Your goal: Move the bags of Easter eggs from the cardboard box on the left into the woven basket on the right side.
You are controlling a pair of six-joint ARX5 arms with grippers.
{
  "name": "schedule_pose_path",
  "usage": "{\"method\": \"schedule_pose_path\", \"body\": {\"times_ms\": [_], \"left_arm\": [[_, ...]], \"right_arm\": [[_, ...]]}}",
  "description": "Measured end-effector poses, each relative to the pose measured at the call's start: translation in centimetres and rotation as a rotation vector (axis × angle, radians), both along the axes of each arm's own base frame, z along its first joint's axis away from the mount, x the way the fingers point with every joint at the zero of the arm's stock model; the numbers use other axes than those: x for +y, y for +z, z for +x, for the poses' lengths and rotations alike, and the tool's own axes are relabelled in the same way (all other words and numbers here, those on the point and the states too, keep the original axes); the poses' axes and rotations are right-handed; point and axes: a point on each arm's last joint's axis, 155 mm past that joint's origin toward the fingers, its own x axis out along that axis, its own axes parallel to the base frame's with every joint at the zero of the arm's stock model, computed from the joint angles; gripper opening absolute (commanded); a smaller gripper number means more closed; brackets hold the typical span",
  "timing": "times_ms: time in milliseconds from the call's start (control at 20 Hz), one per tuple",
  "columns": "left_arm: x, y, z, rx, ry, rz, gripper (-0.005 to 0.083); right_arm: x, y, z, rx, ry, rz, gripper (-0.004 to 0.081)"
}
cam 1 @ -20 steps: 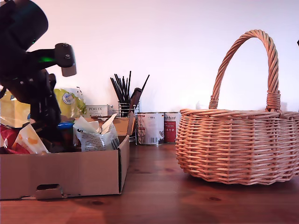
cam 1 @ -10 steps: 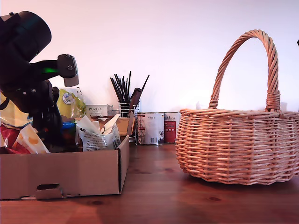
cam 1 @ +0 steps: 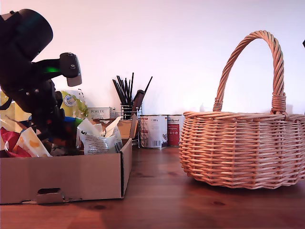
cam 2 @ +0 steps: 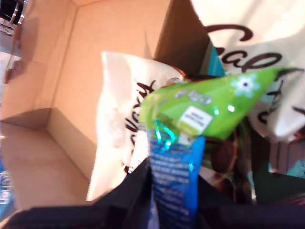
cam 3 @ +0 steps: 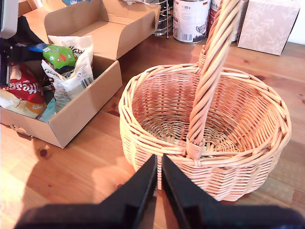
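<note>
The cardboard box (cam 1: 66, 176) stands at the exterior view's left with several bags of Easter eggs in it. My first gripper (cam 2: 174, 195) is above the box, shut on a blue and green bag (cam 2: 190, 119) that hangs just over the pile (cam 1: 71, 124). A white Galaxy bag (cam 2: 119, 124) stands upright against the box wall (cam 1: 97, 140). Red bags (cam 3: 26, 88) lie beside it. The woven basket (cam 1: 238, 148) at the exterior view's right is empty inside (cam 3: 143, 100). My second gripper (cam 3: 157, 191) hovers near the basket's rim, shut with nothing between its fingers.
Behind the box stand a wire holder of black sticks (cam 1: 126, 98), two tins (cam 1: 152, 131), a white Porlex carton (cam 1: 100, 113) and a yellow pack (cam 1: 71, 102). A patterned box (cam 3: 267, 24) sits beyond the basket. The tall basket handle (cam 1: 274, 52) arches over its middle.
My first arm has shifted slightly toward the exterior view's right and the blue and green bag has come up a little out of the pile. The basket has not moved.
</note>
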Motion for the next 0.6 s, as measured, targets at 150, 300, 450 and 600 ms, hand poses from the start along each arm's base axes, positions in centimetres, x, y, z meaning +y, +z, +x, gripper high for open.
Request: {"method": "schedule_pose_path", "body": {"times_ms": [150, 300, 450, 600], "left_arm": [[-0.4, 3.6, -0.2, -0.079, -0.012, -0.031, -0.0024], [-0.5, 9.4, -0.4, -0.196, 0.005, -0.117, -0.0024], [-1.7, 13.5, -2.1, -0.250, -0.060, -0.219, -0.0024], [-6.2, 15.7, -5.7, -0.203, -0.213, -0.396, -0.0024]], "right_arm": [[0.0, 0.0, 0.0, 0.000, 0.000, 0.000, -0.0013], [0.0, 0.0, 0.0, 0.000, 0.000, 0.000, -0.0013], [0.0, 0.0, 0.0, -0.001, 0.000, 0.001, -0.0013], [0.0, 0.0, 0.0, -0.001, 0.000, 0.001, -0.0013]]}}
